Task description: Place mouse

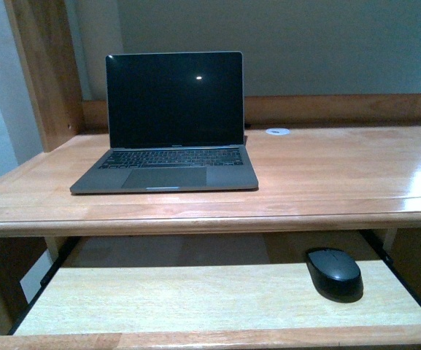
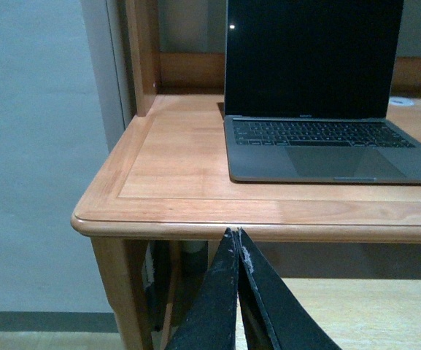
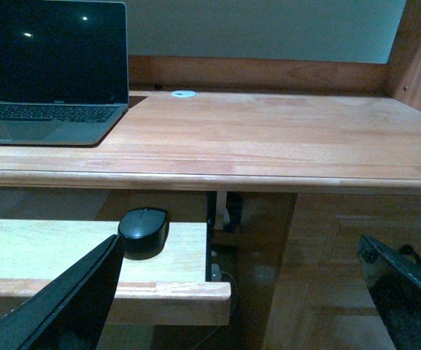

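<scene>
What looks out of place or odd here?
Nothing spilled or damaged. Only the mouse stands out: it sits on the pull-out tray under the desk top, away from the open laptop.

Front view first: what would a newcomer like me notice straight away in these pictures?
An open laptop with a dark screen sits on the wooden desk, left of centre. Below it, a black mouse lies near the right end of the pale pull-out tray. In the wrist views the left gripper is pinched shut before the desk's edge, while the right gripper gapes open with the mouse beyond it.
</scene>
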`<control>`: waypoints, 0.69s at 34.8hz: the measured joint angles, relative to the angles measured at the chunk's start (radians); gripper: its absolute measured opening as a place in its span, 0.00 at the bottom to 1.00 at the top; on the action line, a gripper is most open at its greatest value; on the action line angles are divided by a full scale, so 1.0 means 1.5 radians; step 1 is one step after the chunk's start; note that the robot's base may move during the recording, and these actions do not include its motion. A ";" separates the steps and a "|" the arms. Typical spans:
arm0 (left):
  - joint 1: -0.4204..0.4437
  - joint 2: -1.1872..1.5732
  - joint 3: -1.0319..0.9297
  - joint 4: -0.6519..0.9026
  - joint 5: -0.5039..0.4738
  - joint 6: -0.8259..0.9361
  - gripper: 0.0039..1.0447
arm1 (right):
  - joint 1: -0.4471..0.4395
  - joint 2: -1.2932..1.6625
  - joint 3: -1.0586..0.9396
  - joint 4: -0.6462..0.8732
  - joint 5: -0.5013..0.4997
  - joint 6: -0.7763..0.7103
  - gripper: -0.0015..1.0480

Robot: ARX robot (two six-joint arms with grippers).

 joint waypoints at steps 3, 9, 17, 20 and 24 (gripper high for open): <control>0.000 -0.046 -0.022 -0.011 0.000 0.000 0.01 | 0.000 0.000 0.000 0.000 0.000 0.000 0.94; 0.000 -0.120 -0.065 -0.054 0.000 -0.001 0.01 | 0.000 0.000 0.000 0.000 0.000 0.000 0.94; 0.000 -0.205 -0.095 -0.101 0.000 -0.001 0.01 | 0.000 0.000 0.000 0.000 0.000 0.000 0.94; 0.000 -0.205 -0.114 -0.069 0.000 -0.001 0.01 | 0.000 0.000 0.000 0.000 0.000 0.000 0.94; 0.000 -0.238 -0.128 -0.124 0.000 -0.002 0.01 | 0.000 0.000 0.000 0.000 0.000 0.000 0.94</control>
